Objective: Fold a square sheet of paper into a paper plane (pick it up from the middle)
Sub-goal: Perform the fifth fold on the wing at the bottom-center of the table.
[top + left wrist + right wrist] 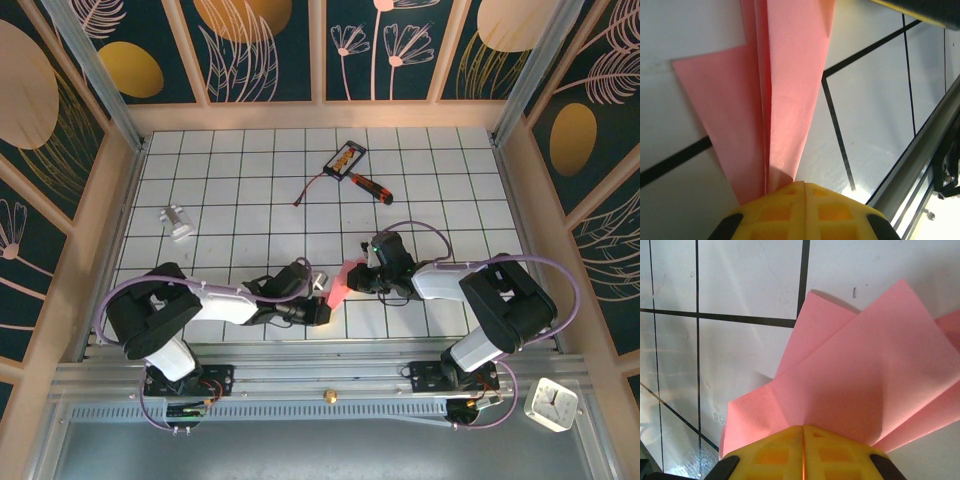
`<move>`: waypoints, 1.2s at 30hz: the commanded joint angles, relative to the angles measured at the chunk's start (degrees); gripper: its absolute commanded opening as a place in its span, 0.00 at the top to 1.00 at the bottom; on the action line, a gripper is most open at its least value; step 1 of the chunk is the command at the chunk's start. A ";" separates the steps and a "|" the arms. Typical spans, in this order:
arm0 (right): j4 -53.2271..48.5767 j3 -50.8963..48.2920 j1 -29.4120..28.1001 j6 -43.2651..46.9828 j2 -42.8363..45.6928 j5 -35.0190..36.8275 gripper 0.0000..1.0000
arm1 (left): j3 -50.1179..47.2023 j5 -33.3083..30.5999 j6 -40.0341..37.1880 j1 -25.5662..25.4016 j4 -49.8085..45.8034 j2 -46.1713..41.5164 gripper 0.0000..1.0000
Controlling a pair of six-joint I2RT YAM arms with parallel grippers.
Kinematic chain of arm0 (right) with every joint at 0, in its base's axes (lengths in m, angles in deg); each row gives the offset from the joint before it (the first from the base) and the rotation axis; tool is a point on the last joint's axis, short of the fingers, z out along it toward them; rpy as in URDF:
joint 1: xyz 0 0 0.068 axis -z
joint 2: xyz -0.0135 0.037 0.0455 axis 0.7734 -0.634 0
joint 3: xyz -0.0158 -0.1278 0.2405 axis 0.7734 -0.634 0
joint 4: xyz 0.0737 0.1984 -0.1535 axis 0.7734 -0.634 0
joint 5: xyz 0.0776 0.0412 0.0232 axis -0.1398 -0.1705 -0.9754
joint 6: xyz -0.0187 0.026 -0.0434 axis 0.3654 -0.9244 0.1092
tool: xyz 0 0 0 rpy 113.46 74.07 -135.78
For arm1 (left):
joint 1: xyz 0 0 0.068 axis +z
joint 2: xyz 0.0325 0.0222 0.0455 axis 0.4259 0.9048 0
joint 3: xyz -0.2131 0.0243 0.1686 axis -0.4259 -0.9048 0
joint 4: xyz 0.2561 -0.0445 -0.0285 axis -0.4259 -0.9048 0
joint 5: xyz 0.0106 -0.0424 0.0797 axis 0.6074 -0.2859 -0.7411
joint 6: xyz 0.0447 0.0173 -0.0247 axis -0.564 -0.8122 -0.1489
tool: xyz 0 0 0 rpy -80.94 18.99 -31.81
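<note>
**Both arms work on the pink plane at mid-table**

From above, the two arms reach in towards each other over the white tiled table. The left gripper and the right gripper almost meet. The plane sits between them as a small folded pink shape, near the front edge and roughly central. Each gripper is at one end of it. Well behind, towards the back wall, a red-handled screwdriver lies just beside a black-and-orange card. A small white object sits off to the left. A little clock rests on the frame at the front right corner.

At the left wrist, the yellow fingers are pressed together, and the left gripper is pressing down on the narrow end of the plane. Several stacked pink layers rise from under the fingertips in a long slim wedge. One flap spreads to the left over the tile. I cannot tell whether that flap touches the table. A metal rail runs along the lower right.

At the right wrist, the yellow fingers are also closed tight, with only a seam between them. The right gripper grips the plane. Here it fans out as broad overlapping pink flaps above the gridded table, casting a soft shadow.
</note>
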 commanded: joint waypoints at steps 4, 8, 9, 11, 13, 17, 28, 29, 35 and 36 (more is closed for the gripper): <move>-7.73 -1.68 -0.03 1.30 -4.65 6.55 0.90 | -4.82 5.28 -0.48 -1.97 -11.34 -1.44 1.00; -7.77 -1.75 -0.01 1.30 -4.85 6.47 0.90 | -5.89 5.55 -0.33 -1.95 -13.75 -4.47 1.00; -7.69 -1.81 -0.03 1.34 -4.81 6.46 0.90 | -5.68 5.66 -0.22 -1.96 -14.12 -6.00 1.00; -7.54 -1.90 -0.05 1.26 -4.76 6.37 0.90 | -4.22 5.70 -0.17 -1.97 -14.10 -9.37 1.00; -7.48 -1.93 -0.04 1.19 -4.62 6.31 0.90 | -1.85 5.65 0.40 -1.92 -12.56 -11.76 1.00; -7.57 -1.92 -0.22 1.09 -4.27 6.46 0.90 | 1.99 4.99 4.06 -1.86 -3.21 -10.76 1.00; -8.15 -1.48 -0.34 1.44 -3.41 6.46 0.90 | 9.58 0.60 -2.16 2.59 -6.53 2.46 1.00; -8.14 -1.44 -0.37 1.45 -3.42 6.46 0.90 | 9.58 0.97 -2.57 2.82 -6.78 2.88 1.00; -8.30 -1.04 -0.35 1.53 -3.57 6.46 0.90 | 8.76 2.40 -3.63 3.31 -7.05 5.13 1.00; -8.44 -0.91 -0.31 1.62 -3.62 6.40 0.90 | 8.31 2.40 -3.73 3.51 -7.02 5.21 1.00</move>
